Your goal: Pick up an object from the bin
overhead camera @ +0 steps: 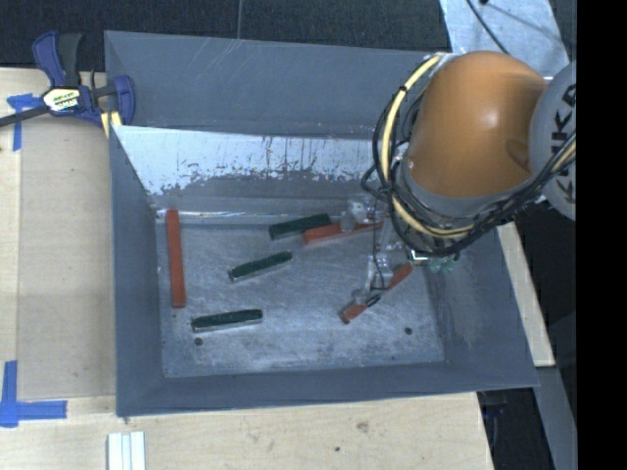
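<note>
**Gripper down on the short red stick**

I had the gripper (376, 274) low at the right of the bin (294, 380), right over the short red stick (355, 309). The stick lay slanted on the floor, its near end poking out to the left. I could not tell how the jaws stood, or whether they had hold of it. My judgement was to grip across the stick's narrow width, close to its middle, then lift straight up so it would not pivot. The green sticks (261, 265) lay well apart to the left.
</note>
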### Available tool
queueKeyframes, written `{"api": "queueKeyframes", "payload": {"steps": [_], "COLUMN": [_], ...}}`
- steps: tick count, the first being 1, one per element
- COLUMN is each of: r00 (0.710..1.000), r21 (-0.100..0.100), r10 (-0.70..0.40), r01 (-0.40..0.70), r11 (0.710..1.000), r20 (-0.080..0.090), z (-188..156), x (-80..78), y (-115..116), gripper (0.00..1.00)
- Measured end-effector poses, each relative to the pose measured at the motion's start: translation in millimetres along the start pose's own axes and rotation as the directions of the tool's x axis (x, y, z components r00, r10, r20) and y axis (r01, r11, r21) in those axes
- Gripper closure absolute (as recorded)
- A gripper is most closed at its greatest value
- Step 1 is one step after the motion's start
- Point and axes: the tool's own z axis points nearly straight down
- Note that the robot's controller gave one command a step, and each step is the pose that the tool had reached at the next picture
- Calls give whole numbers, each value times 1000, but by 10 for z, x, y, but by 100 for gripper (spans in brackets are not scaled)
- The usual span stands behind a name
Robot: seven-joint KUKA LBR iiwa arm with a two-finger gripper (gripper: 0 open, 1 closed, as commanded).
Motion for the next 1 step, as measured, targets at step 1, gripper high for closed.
{"api": "queueKeyframes", "payload": {"steps": [1], "r00": [1000], "r21": [1], "r10": [16], "r01": [-16], "r11": [1000], "r20": [1], "z": [1796], "x": [-47], "y": [-758], "gripper": [0]}}
